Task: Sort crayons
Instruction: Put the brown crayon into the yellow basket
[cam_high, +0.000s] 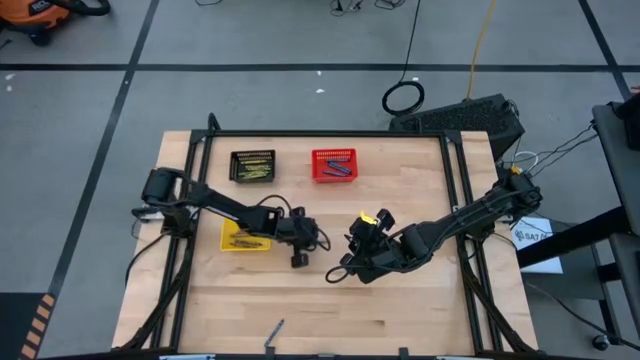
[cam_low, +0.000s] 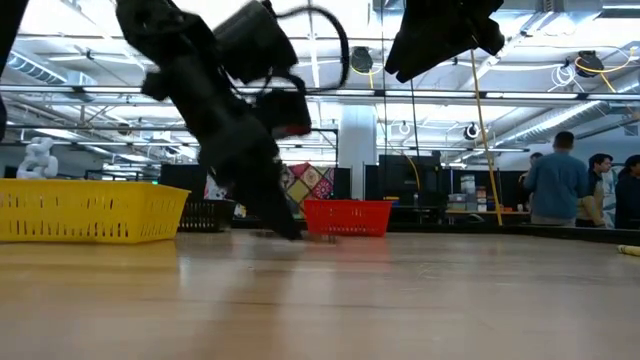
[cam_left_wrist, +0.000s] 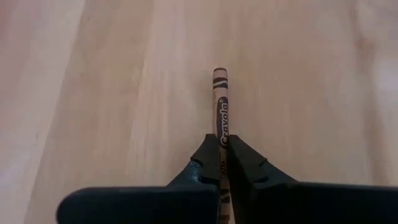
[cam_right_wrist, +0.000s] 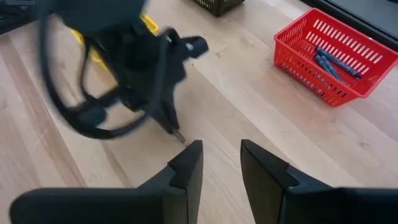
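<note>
Wooden table, left gripper jaws clamped on brown crayon, right gripper jaws apart nearby, red basket beyond

Brown paper-wrapped wax crayon flat on the wooden table, its middle pinched between dark fingers

Left gripper is down low mid-tabletop, fingers pinched tight together. Right gripper hangs higher just beside it, fingers parted, holding nothing.
</note>
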